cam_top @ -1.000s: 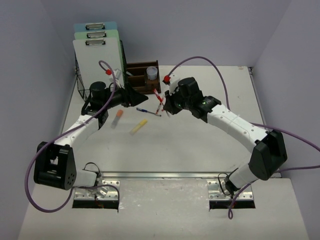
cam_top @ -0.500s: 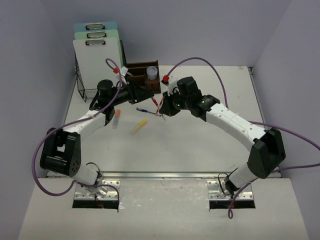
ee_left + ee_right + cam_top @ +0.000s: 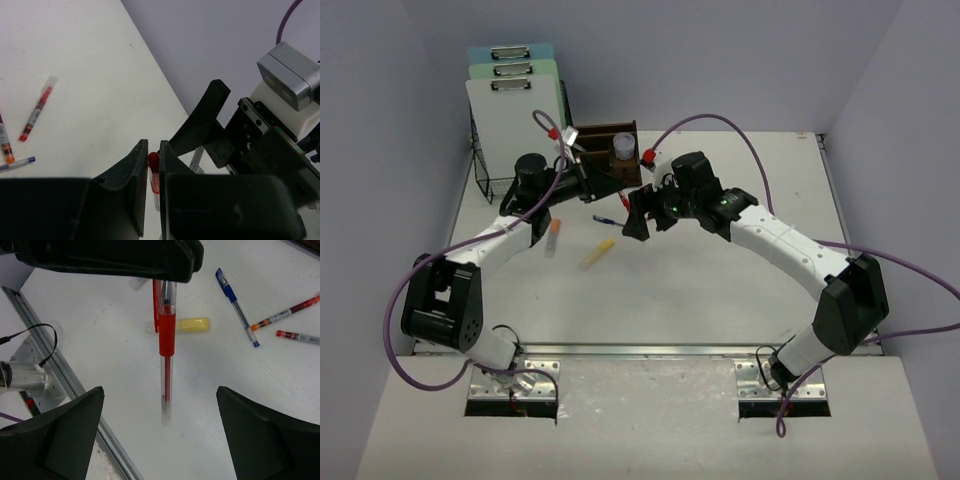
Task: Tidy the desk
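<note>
At the far left, a black wire-mesh rack (image 3: 485, 178) holds upright clipboards (image 3: 515, 100), already filed out of the way at the back corner of the desk (image 3: 710, 290), the white tabletop that spans the whole top view between the lavender walls. The left arm reaches forward from its near-left base and bends right, with its wrist beside the rack and its fingers pointing toward the middle of the desk. The left gripper (image 3: 153, 148) is closed to a narrow slit on a red pen (image 3: 166, 335), pinching it near one end so that the barrel sticks out free in the air, clear of the desk. That grip looks meant to carry the pen, probably to the dark wooden organiser (image 3: 605, 140) just behind it. Loose items on the desk below are an orange marker (image 3: 555, 232), a yellow highlighter (image 3: 192, 324), a blue pen (image 3: 236, 307) and two thin red-ended pens (image 3: 285, 315); they appear not yet sorted. The right gripper (image 3: 161, 405) faces the left one with its fingers spread wide on either side of the barrel, touching nothing, which reads as a pass between the arms. The right arm comes from its near-right base, its elbow out to the right and its forearm running back and left.
</note>
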Motion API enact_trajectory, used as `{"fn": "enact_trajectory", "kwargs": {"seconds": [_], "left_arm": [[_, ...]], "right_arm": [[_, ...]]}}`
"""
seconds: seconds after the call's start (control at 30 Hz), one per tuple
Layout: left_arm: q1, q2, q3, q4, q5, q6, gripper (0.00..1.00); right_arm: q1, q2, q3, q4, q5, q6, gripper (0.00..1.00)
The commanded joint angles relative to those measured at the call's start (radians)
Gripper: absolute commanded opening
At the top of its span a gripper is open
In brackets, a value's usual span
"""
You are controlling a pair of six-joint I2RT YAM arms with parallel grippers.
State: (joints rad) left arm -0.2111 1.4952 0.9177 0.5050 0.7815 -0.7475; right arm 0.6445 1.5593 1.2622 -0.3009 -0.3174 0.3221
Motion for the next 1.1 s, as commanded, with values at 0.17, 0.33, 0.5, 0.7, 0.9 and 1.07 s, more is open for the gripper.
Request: {"fn": "enact_trajectory", "kwargs": {"seconds": [0.17,0.33,0.5,0.7,0.9,1.07], "left_arm": [[-0.01,0.017,0.401,-0.333,-0.454,0.702,0.0],[-0.01,0.148,0.539,-0.309,-0.659,0.953,0.0],[0.001,0.26,0.616,-0.206,-0.729,1.023,0.0],[0.008,0.355,0.653,-0.137,-0.717,0.984,0.0],[0.012,0.422,0.663,-0.08,-0.721,0.975,0.0],[0.023,0.468,0.671,-0.051,-0.716,0.958,0.0]], "right_arm": [[-0.131,-0.07,-0.05,0.016,0.02,-0.044,0.99],[-0.179,-0.105,-0.105,0.019,0.045,-0.109,0.99],[-0.206,-0.12,-0.135,0.022,0.063,-0.143,0.99],[-0.213,-0.112,-0.144,0.025,0.071,-0.156,0.99],[-0.219,-0.105,-0.147,0.029,0.074,-0.174,0.99],[-0.221,-0.096,-0.15,0.035,0.077,-0.191,0.99]]}}
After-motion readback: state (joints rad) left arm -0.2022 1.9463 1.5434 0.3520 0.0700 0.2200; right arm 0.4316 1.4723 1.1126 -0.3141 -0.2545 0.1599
